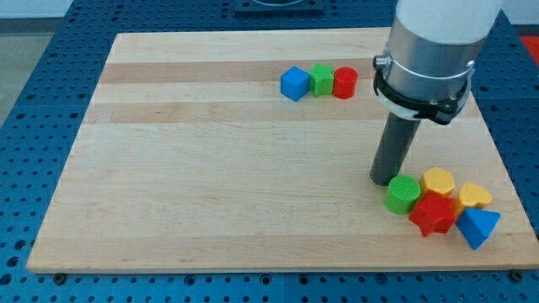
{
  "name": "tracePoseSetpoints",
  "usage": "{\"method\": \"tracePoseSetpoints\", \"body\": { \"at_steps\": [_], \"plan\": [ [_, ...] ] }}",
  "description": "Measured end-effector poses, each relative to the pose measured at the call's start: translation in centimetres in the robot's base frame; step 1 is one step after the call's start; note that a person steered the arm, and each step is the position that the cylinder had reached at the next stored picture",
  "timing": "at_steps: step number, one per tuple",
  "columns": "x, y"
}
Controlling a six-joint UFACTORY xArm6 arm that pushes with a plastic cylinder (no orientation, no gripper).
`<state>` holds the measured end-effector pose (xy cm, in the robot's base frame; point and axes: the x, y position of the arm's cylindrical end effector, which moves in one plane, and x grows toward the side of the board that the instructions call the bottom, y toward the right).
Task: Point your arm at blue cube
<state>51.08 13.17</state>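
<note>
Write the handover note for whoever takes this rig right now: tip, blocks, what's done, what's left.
My tip rests on the board at the view's lower right, just left of and above the green cylinder.
That cylinder belongs to a cluster with a red star, a yellow hexagon, a yellow heart and a blue triangular block.
The blue cube sits near the view's top centre, leftmost in a row with a green block and a red cylinder.
Done: nothing yet; the tip is far from the cube.
Left: bring the tip up and left to the blue cube.
</note>
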Motion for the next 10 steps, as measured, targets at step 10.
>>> {"method": "tracePoseSetpoints", "body": {
  "at_steps": [10],
  "plan": [
    [-18.2, -17.0]
  ]
}}
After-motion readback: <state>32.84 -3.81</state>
